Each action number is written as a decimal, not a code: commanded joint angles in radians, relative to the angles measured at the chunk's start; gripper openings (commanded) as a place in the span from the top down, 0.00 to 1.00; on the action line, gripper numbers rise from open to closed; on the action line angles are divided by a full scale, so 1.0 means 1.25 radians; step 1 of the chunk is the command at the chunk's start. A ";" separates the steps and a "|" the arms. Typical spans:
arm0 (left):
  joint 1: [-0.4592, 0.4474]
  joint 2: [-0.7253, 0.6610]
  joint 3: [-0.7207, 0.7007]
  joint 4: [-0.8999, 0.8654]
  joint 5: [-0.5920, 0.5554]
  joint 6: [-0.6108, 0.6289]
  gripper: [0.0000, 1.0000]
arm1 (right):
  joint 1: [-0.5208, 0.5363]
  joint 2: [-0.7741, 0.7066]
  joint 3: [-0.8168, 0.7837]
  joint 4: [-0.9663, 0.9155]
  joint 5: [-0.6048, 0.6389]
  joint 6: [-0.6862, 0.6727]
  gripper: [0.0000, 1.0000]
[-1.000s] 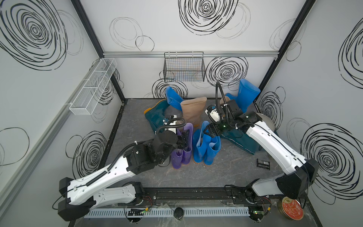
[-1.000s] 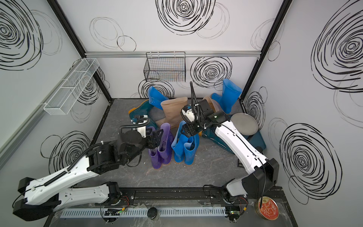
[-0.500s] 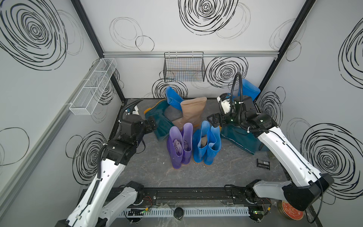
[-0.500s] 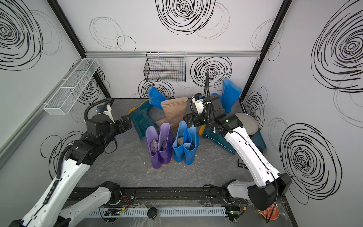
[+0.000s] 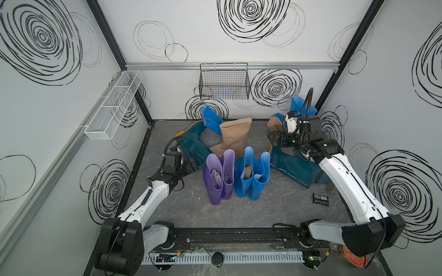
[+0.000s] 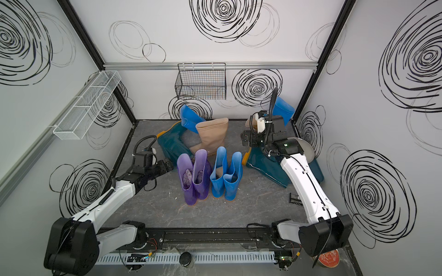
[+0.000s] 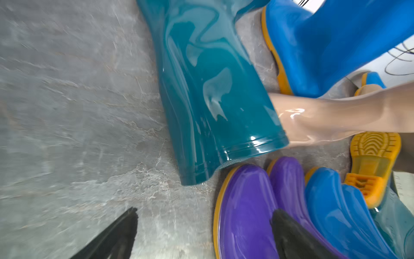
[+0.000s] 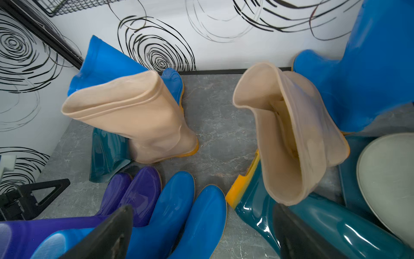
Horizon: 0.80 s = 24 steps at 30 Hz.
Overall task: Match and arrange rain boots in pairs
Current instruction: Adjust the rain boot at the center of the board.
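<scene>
Your left jaws and right jaws both stand wide apart, holding nothing. The purple pair (image 5: 216, 193) and a blue pair (image 5: 257, 188) stand upright side by side mid-tabletop. One teal boot (image 5: 193, 148) lies near your left jaws, a second teal boot (image 5: 294, 167) toward the right edge.

Both white-and-black arms reach forward from their dark base joints. The left arm (image 5: 148, 200) slants up and inward, with its wrist held low and the left end effector (image 5: 191, 165) aimed toward the centre. In the left wrist view its black fingers (image 7: 112, 237) stand far apart, jaws wide open. The right arm (image 5: 346, 186) climbs more steeply and reaches farther back. Its wrist is turned so that the right end effector (image 5: 272, 139) faces inward, and its fingertips (image 8: 107, 233) are likewise spread wide in the right wrist view.
</scene>
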<state>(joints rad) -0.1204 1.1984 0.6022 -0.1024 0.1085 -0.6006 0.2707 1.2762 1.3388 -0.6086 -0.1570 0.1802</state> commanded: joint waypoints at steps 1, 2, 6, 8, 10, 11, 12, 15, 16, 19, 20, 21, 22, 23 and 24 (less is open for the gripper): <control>-0.003 0.075 -0.025 0.216 0.042 -0.036 0.04 | -0.008 0.001 -0.005 0.037 -0.014 0.004 0.00; -0.005 0.101 -0.025 0.244 0.049 -0.046 0.04 | -0.009 0.006 -0.005 0.037 -0.015 0.002 0.00; -0.022 0.194 -0.014 0.341 0.062 -0.064 0.07 | -0.012 0.022 -0.001 0.038 -0.016 -0.007 0.00; -0.023 0.223 -0.011 0.364 0.065 -0.077 0.14 | -0.013 0.026 -0.005 0.038 -0.020 -0.008 0.00; -0.016 0.247 -0.009 0.399 0.078 -0.102 0.28 | -0.015 0.028 -0.010 0.040 -0.020 -0.008 0.00; -0.012 0.257 -0.006 0.419 0.096 -0.115 0.36 | -0.015 0.031 -0.014 0.041 -0.023 -0.009 0.00; -0.008 0.265 -0.001 0.436 0.111 -0.129 0.46 | -0.016 0.031 -0.017 0.043 -0.026 -0.010 0.00; -0.008 0.264 0.027 0.423 0.108 -0.129 0.80 | -0.016 0.033 -0.021 0.046 -0.031 -0.011 0.00; -0.006 0.258 0.038 0.410 0.108 -0.125 0.89 | -0.016 0.033 -0.020 0.046 -0.034 -0.010 0.00; 0.001 0.207 0.063 0.373 0.112 -0.134 1.00 | -0.017 0.027 -0.019 0.046 -0.037 -0.012 0.00; 0.003 0.176 0.066 0.364 0.106 -0.144 1.00 | -0.017 0.024 -0.020 0.047 -0.038 -0.013 0.00; 0.006 0.143 0.076 0.353 0.097 -0.150 1.00 | -0.016 0.021 -0.021 0.046 -0.039 -0.013 0.00; 0.011 0.112 0.092 0.333 0.084 -0.151 1.00 | -0.016 0.019 -0.022 0.046 -0.039 -0.015 0.00; 0.016 0.088 0.106 0.310 0.073 -0.154 1.00 | -0.017 0.017 -0.022 0.046 -0.041 -0.015 0.00; 0.023 0.064 0.125 0.293 0.064 -0.156 1.00 | -0.017 0.016 -0.022 0.046 -0.043 -0.015 0.00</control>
<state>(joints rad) -0.1104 1.3811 0.6659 0.2226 0.2157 -0.7761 0.2527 1.3117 1.3216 -0.5724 -0.1936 0.1764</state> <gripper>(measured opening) 0.070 0.999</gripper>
